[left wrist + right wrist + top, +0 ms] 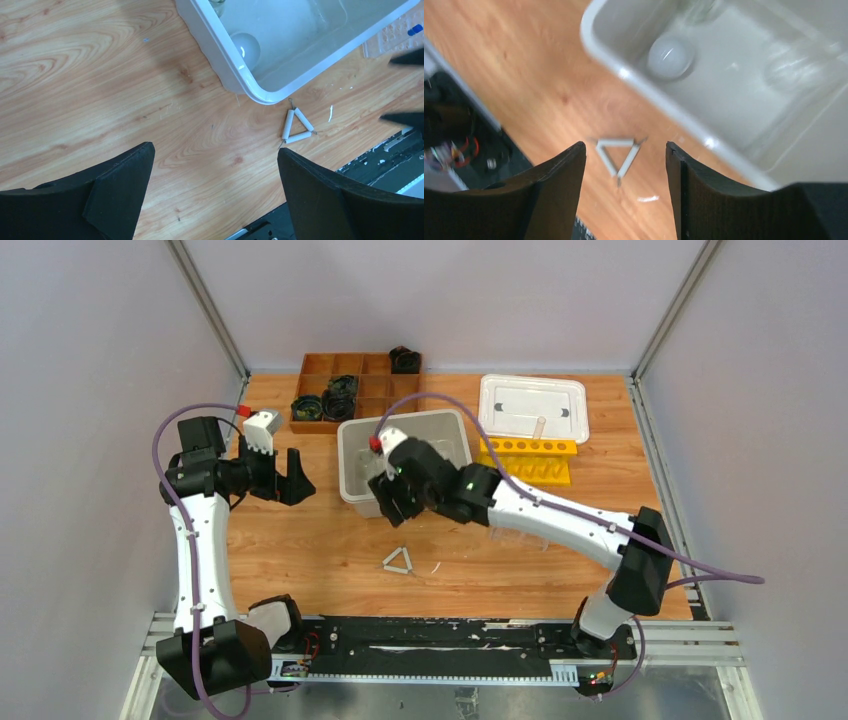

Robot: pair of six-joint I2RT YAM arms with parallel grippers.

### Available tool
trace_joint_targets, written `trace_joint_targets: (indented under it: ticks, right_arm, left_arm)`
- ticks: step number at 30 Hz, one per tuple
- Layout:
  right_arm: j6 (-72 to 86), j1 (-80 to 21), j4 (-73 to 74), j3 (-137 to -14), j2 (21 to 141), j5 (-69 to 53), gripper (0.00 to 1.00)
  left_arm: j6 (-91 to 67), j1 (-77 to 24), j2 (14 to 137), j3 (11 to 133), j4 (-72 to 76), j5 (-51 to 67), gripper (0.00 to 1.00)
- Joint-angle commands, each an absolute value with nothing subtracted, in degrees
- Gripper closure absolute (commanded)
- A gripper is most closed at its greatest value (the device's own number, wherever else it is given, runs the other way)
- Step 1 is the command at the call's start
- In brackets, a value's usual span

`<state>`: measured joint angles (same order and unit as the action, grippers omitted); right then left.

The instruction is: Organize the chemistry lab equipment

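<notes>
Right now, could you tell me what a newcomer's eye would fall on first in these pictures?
Probably the light-grey tub at the middle of the wooden table, with the white dome lying inside it and the right gripper hovering open at its near edge. Next come the small white triangle, alone on the wood in front of the tub, and the bright yellow rack to the tub's right.

We see the left arm (195, 540) and the right arm (560, 515) as white shells between black joints and bases. A lilac cable (725, 578) loops along each, and a white camera block (262, 427) with a red tip sits at each wrist. The fingers (120, 185) are matte black wedges.
</notes>
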<state>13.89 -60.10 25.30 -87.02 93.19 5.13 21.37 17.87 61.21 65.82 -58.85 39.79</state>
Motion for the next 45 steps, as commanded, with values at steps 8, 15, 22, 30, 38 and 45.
trace_joint_targets:
  ticks: [8,15,22,30,38,45]
  right_arm:
    - [19.0,-69.3,23.2,-68.3,96.4,7.1,0.41]
    - [19.3,-69.3,20.3,-67.9,100.8,9.1,0.45]
    - [20.5,-69.3,17.6,-68.6,105.6,9.8,0.56]
    - [20.9,-69.3,16.8,-68.1,108.0,10.1,0.74]
    - [18.6,-69.3,17.6,-66.7,103.9,8.5,0.62]
    - [19.1,-68.3,17.5,-68.5,100.8,9.5,0.53]
  left_arm:
    - [20.3,17.8,59.8,66.1,-58.6,39.5,0.0]
    - [20.3,17.8,59.0,65.8,-58.6,38.8,0.0]
    - [20.4,17.8,59.4,66.2,-58.6,38.4,0.0]
    - [21.0,17.8,59.2,65.9,-58.6,38.4,0.0]
    - [21.0,17.8,58.8,65.7,-58.6,38.6,0.0]
    - [20.7,17.8,58.5,65.9,-58.7,38.8,0.0]
